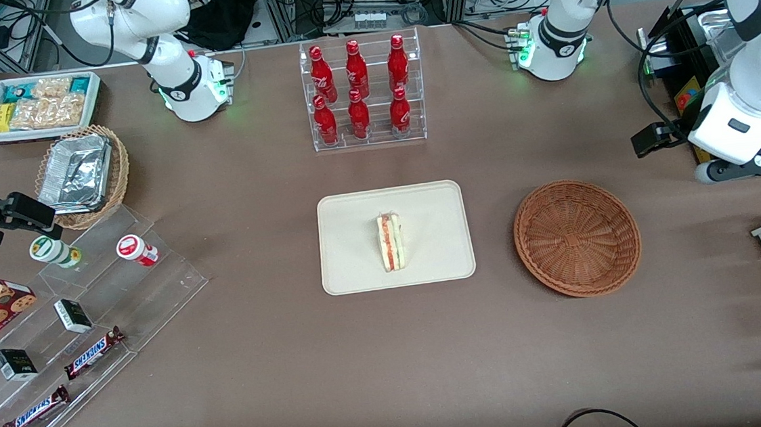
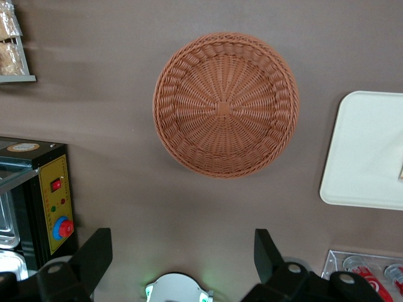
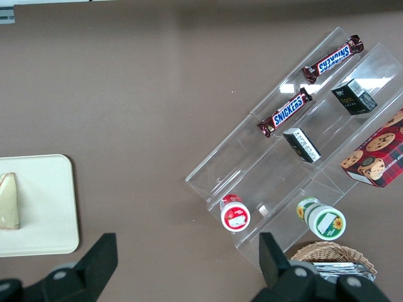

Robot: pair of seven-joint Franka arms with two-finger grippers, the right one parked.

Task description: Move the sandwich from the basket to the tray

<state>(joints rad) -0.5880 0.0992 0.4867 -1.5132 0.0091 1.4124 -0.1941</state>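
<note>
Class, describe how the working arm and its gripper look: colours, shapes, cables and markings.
The working left arm has glossy white rounded shells with dark grey joint bands and black cables alongside. Its round white base shows green lights. The gripper has black, wedge-shaped fingers, spread apart.

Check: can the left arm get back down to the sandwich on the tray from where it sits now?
Probably yes. The tool hangs open and empty above the table beside the basket. The sandwich stands alone mid-tray, nothing over it.
</note>
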